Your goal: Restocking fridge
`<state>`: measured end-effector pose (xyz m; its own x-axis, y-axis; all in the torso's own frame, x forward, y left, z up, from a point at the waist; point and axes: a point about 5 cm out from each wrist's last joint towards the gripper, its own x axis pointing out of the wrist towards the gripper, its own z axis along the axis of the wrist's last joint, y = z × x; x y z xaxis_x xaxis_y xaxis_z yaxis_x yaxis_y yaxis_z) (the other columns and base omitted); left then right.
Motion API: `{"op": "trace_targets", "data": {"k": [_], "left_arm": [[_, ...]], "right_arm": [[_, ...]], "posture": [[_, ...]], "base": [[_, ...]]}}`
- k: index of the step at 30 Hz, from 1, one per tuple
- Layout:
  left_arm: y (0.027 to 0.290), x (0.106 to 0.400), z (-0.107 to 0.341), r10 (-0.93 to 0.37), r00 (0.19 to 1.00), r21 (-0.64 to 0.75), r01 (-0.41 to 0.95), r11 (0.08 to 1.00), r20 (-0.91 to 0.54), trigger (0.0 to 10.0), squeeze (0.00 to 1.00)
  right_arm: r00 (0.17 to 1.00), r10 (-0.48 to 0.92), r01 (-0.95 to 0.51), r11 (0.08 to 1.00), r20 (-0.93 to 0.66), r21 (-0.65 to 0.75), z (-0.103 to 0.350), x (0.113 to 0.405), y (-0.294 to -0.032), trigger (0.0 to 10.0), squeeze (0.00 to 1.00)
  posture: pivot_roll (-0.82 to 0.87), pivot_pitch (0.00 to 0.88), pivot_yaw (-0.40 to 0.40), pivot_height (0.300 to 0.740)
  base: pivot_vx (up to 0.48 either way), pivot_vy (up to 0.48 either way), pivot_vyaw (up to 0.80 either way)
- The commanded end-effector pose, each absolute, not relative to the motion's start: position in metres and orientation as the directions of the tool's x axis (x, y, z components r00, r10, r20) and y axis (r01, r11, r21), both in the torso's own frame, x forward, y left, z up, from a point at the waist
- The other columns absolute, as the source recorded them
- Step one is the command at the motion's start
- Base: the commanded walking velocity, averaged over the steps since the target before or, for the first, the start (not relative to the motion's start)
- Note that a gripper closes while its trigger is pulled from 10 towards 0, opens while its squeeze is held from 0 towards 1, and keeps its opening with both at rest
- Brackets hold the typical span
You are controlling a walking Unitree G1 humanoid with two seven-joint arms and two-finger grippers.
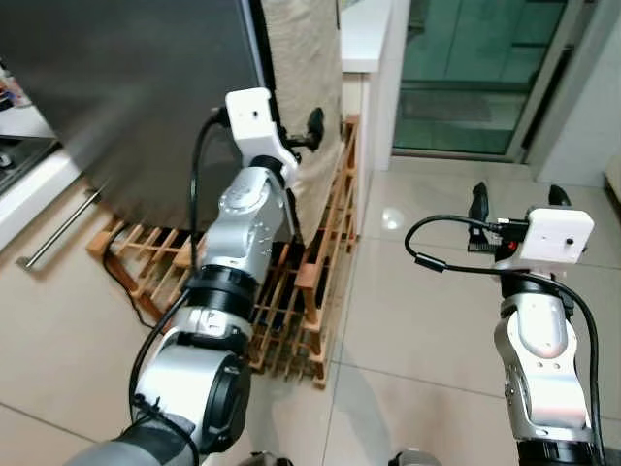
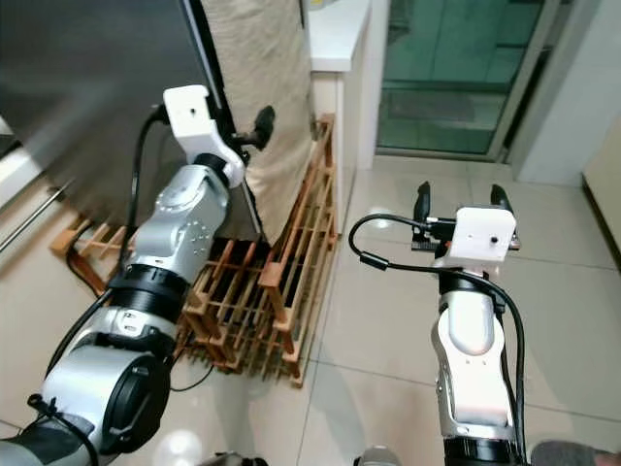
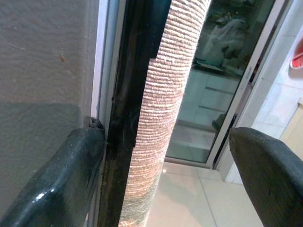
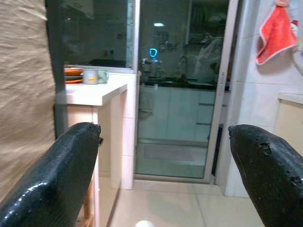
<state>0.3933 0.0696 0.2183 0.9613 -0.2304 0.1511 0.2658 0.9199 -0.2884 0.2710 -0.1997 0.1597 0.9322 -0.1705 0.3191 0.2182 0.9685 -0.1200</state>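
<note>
- Our left gripper [image 3: 165, 175] is raised at the upper centre of the frame, at the right edge of the dark fridge [image 1: 126, 87]. Its fingers [image 3: 61, 184] are spread wide, one touching the fridge's black edge strip, nothing grasped.
- A beige woven cloth [image 1: 306, 87] hangs just beside that edge.
- Below, at centre left, a wooden rack [image 1: 310, 291] rests on the tiled floor [image 1: 417, 320].
- Our right gripper [image 1: 514, 199] hovers at centre right over the tiles, fingers released and empty.
- Glass sliding doors [image 1: 475, 68] fill the upper right.
</note>
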Motion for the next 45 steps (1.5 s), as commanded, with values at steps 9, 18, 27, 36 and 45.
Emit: {"op": "trace_targets", "data": {"k": [9,18,27,36,45], "left_arm": [[-0.005,0.380,0.249,-0.581,0.762,-0.344,0.648,0.680,0.286,10.0,0.00],[-0.086,0.324,0.296,-0.802,0.299,-0.307,0.940,0.152,0.518,10.0,0.00],[-0.097,0.291,0.308,-0.800,0.055,-0.260,0.957,-0.129,0.598,10.0,0.00],[-0.038,0.339,0.277,-0.762,0.460,-0.256,0.887,0.383,0.455,10.0,0.00],[0.089,0.373,0.202,-0.405,0.891,-0.194,0.443,0.876,0.205,10.0,0.00]], "right_arm": [[0.926,-0.169,0.223,0.967,0.339,-0.127,0.165,0.269,-0.199,10.0,0.00],[0.921,-0.221,0.268,0.957,0.321,-0.112,0.157,0.261,-0.203,10.0,0.00],[0.920,-0.244,0.291,0.949,0.308,-0.118,0.155,0.255,-0.209,10.0,0.00],[0.927,-0.227,0.273,0.954,0.297,-0.123,0.153,0.254,-0.203,10.0,0.00],[0.936,-0.185,0.232,0.964,0.301,-0.127,0.154,0.255,-0.196,10.0,0.00]], "posture": [[-0.17,0.000,0.139,0.732],[-0.23,0.000,0.184,0.732],[-0.24,0.000,0.183,0.732],[-0.21,0.000,0.167,0.732],[-0.16,0.000,0.147,0.732]], "base": [[0.000,0.000,0.00],[0.000,0.000,0.00],[0.000,0.000,0.00],[0.000,0.000,0.00],[0.000,0.000,0.00]]}}
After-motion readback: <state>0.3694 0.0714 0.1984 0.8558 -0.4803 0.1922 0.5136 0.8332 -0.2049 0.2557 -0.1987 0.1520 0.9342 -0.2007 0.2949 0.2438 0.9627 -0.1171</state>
